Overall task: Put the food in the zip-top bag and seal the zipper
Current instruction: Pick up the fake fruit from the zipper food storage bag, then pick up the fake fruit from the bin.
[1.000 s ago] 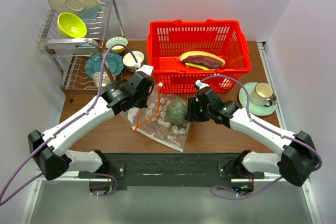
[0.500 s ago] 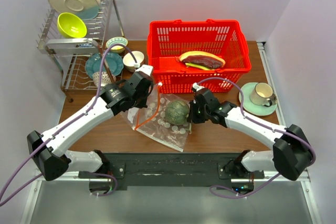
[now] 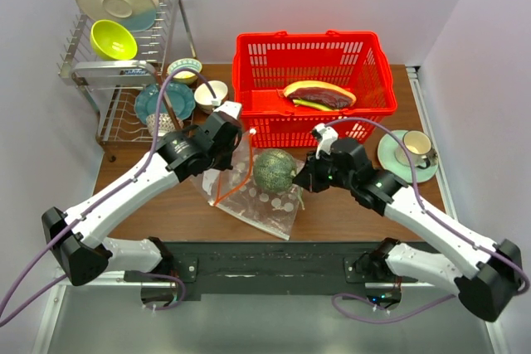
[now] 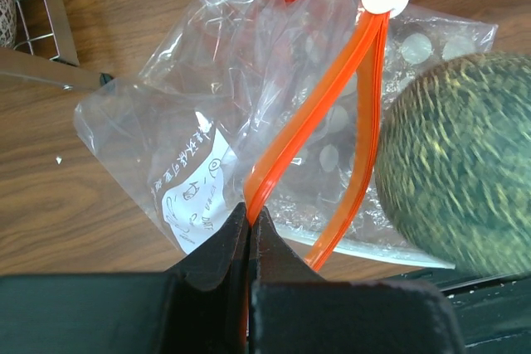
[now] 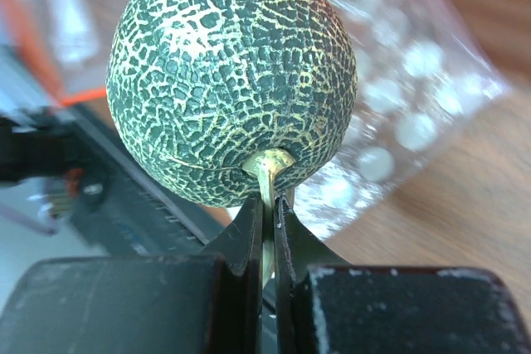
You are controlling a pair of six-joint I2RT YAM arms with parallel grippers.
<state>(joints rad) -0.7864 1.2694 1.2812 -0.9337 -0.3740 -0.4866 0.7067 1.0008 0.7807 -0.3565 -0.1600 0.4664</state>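
The dark green ball (image 3: 275, 170) hangs just above the table by its pale stem, which my right gripper (image 3: 302, 178) is shut on; it fills the right wrist view (image 5: 232, 80). My left gripper (image 3: 234, 153) is shut on the orange-red zipper (image 4: 323, 113) and holds the clear zip-top bag (image 4: 207, 80) mouth up off the table. The ball (image 4: 460, 163) is just right of the bag's mouth. The red-brown slab (image 3: 319, 93) and the light-green stalks (image 3: 309, 105) lie in the red basket (image 3: 311, 43).
The clear zip-top bag is printed with white dots (image 3: 270, 205) and lies mostly flat under the ball. A dish rack (image 3: 124, 55) with plates and bowls stands at the back left. A cup on a green saucer (image 3: 412, 151) sits at the right.
My right gripper has lifted the green ball off the dotted bag and carried it slightly up and left, towards the bag's mouth. The left gripper has kept its hold on the zipper.
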